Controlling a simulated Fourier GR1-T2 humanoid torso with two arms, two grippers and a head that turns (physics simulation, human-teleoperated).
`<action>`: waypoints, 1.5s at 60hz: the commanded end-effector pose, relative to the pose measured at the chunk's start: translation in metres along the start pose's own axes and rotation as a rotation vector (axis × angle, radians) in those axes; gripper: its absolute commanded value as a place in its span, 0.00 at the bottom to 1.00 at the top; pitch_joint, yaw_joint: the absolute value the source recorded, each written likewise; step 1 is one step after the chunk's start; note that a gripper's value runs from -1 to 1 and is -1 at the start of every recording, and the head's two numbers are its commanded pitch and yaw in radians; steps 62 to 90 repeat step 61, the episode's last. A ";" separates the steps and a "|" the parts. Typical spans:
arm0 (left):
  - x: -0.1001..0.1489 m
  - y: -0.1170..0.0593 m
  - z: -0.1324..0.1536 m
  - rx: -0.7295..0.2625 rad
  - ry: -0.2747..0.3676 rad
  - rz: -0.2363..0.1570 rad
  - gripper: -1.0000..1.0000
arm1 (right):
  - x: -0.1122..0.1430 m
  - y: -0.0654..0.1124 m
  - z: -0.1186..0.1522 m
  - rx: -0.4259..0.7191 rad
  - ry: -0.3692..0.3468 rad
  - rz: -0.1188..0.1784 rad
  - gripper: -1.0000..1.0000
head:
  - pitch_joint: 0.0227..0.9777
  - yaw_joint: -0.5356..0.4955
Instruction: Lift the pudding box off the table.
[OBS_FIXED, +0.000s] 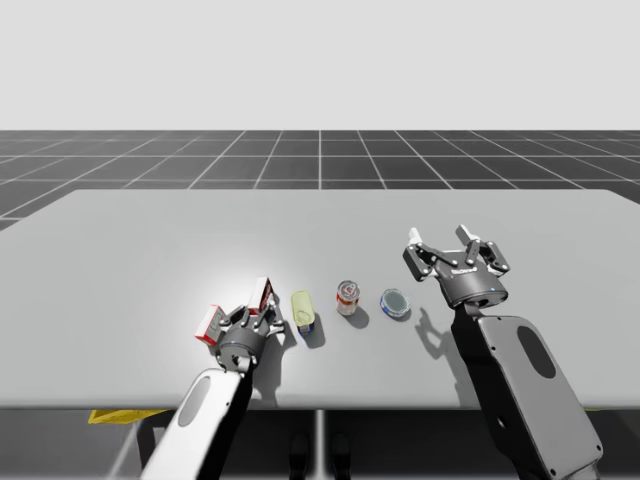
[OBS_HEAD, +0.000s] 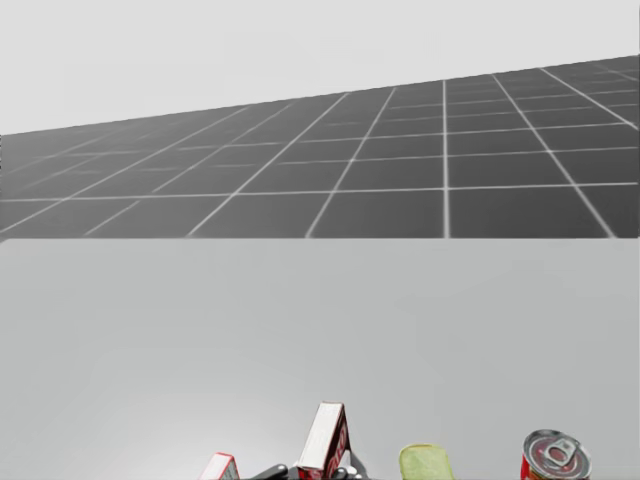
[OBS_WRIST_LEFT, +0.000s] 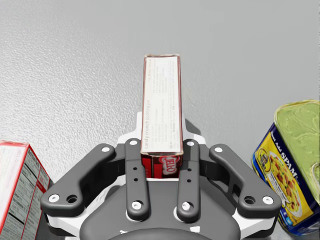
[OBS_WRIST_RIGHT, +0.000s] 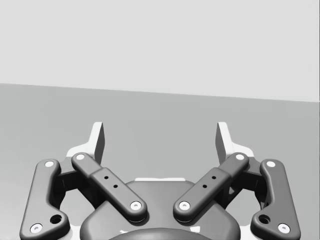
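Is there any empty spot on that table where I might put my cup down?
The whole far half of the table is bare, and so is the near left corner beside the other red box. The near middle is crowded: left gripper on the pudding box, yellow-topped tin, red can, round blue tin.

High view: above table (OBS_FIXED: 150, 240) near edge, wide, angled down. Head view: low, close, facing far edge (horizon tilts). Left wrist view: tight along left gripper (OBS_WRIST_LEFT: 161, 142), shares narrow red box (OBS_WRIST_LEFT: 161, 95) with both. Right wrist view: level across table.
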 end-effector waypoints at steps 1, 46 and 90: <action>-0.003 -0.007 0.002 -0.084 0.015 -0.015 1.00 | -0.001 0.000 -0.001 -0.004 0.000 0.002 0.00 | 0.43 0.77; 0.112 -0.006 0.036 -0.091 -0.266 -0.115 1.00 | 0.000 -0.003 -0.002 -0.002 0.006 -0.021 0.00 | 0.40 0.77; 0.161 -0.004 0.056 -0.069 -0.402 -0.150 1.00 | 0.000 -0.004 -0.003 -0.007 0.001 -0.022 0.00 | 0.39 0.77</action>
